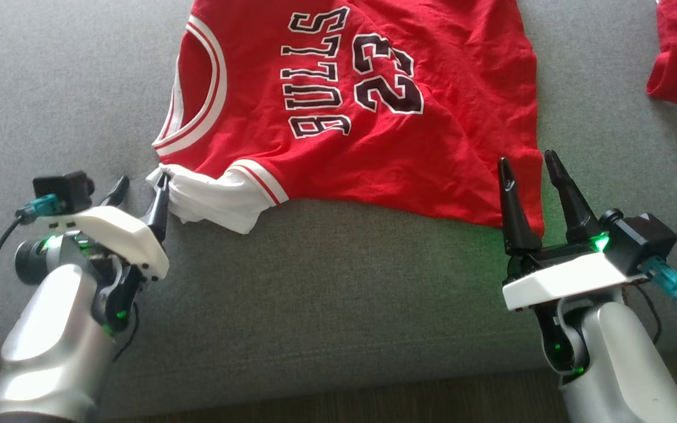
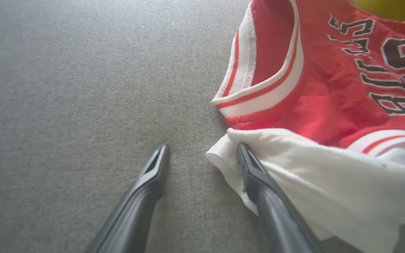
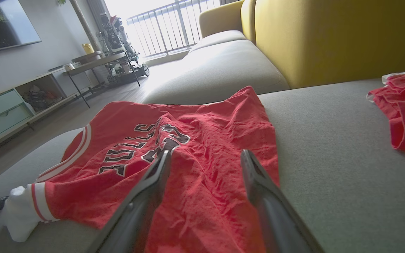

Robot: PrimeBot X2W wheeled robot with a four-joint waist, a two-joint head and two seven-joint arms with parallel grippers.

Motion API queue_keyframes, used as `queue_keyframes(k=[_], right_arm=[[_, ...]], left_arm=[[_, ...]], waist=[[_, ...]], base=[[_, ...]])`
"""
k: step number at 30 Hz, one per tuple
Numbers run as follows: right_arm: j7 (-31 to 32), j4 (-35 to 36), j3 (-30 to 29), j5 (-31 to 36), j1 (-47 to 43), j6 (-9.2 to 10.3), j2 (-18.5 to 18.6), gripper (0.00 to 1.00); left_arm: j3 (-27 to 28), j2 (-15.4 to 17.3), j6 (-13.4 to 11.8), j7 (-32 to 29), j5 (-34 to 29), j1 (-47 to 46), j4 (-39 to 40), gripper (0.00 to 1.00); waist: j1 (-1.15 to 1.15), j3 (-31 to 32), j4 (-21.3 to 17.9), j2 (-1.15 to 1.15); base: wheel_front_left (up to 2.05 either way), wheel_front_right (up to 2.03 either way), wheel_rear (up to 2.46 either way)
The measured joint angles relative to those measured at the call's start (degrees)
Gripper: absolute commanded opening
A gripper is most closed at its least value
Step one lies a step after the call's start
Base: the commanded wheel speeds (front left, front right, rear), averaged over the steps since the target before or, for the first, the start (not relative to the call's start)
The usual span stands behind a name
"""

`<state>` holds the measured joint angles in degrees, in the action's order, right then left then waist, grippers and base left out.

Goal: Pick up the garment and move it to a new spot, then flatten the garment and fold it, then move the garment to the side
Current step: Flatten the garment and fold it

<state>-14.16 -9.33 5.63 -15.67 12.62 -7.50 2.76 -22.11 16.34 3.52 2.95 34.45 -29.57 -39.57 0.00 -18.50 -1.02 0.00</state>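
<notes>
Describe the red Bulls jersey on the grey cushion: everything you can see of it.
The jersey is red, wrinkled fabric with black, white-edged BULLS and 23 on its upper face, and white-and-red striped trim at neck and armhole. A white sleeve bunches out at its near edge. It lies spread, not quite flat, on the grey cushion, neck toward the robot's left. One finger of the open left hand rests at the sleeve's corner; the open right hand stands at the near hem corner, contact unclear.
</notes>
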Motion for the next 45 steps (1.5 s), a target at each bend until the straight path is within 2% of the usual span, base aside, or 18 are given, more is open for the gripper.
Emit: queue_keyframes(k=[9, 10, 11, 19, 22, 28, 34, 38, 43, 45], right_arm=[[-0.05, -0.23, 0.18, 0.00, 1.06, 0.00, 0.00, 1.00], [-0.05, -0.26, 0.18, 0.00, 1.06, 0.00, 0.00, 1.00], [-0.05, -0.30, 0.18, 0.00, 1.06, 0.00, 0.00, 1.00], [-0.05, -1.18, 0.02, 0.08, 1.04, 0.00, 0.01, 1.00], [-0.07, -2.26, -0.20, 0.08, 0.90, 0.00, 0.01, 1.00], [-0.07, -4.32, -1.89, 0.09, 0.44, 0.00, 0.03, 1.00], [-0.05, -6.56, -3.03, 0.49, -2.40, 0.00, 0.01, 1.00], [0.57, -8.92, -4.25, 0.35, -2.83, 0.00, -0.01, 1.00], [1.15, -13.93, -8.20, -3.11, -3.35, 0.00, -0.05, 1.00], [1.32, -16.63, -9.95, -3.68, -3.46, 0.00, -0.08, 1.00]], left_arm=[[-1.54, -0.59, 1.08, 0.18, 0.00, -1.59, -1.80, 1.00], [-1.69, -0.60, 1.12, 0.18, 0.00, -1.65, -1.94, 0.48], [-1.87, -0.71, 1.35, 0.18, 0.00, -1.73, -2.12, 0.00], [-3.30, -1.57, 1.54, 1.23, 0.00, -1.48, -2.09, 0.00], [-3.19, -1.26, 0.92, 2.82, 0.00, -0.33, 1.18, 0.00], [-2.88, 1.21, -2.59, 3.57, 0.00, 6.80, 10.55, 0.00], [-2.27, 3.61, -6.04, 0.60, 0.77, 14.88, 20.28, 0.00], [-1.24, 4.57, -7.88, -1.35, 2.67, 19.26, 25.83, 0.00], [-1.25, 4.91, -9.64, -3.11, 4.05, 24.61, 30.90, 0.00], [-1.26, 4.88, -9.68, -3.44, 4.39, 25.52, 32.49, 0.00]], waist=[[0.00, -0.23, -0.02, 0.00], [0.00, -0.20, -0.01, 0.00], [0.00, -0.14, 0.01, 0.00], [0.00, 1.13, 0.54, 0.00], [0.00, 2.71, 0.98, 0.00], [0.00, 6.04, 1.65, 0.00], [0.00, 9.73, 3.01, 0.00], [0.00, 12.03, 3.71, 0.00], [0.00, 13.49, 4.80, 0.00], [0.00, 13.61, 5.27, 0.00]], base=[[0.00, 0.00, 0.00], [0.00, 0.00, 0.00], [0.00, 0.00, 0.00], [0.00, 0.00, 0.00], [0.00, 0.00, 0.00], [0.00, 0.00, 0.00], [0.00, 0.00, 0.00], [0.00, 0.00, 0.00], [0.00, 0.00, 0.00], [0.00, 0.00, 0.00]])
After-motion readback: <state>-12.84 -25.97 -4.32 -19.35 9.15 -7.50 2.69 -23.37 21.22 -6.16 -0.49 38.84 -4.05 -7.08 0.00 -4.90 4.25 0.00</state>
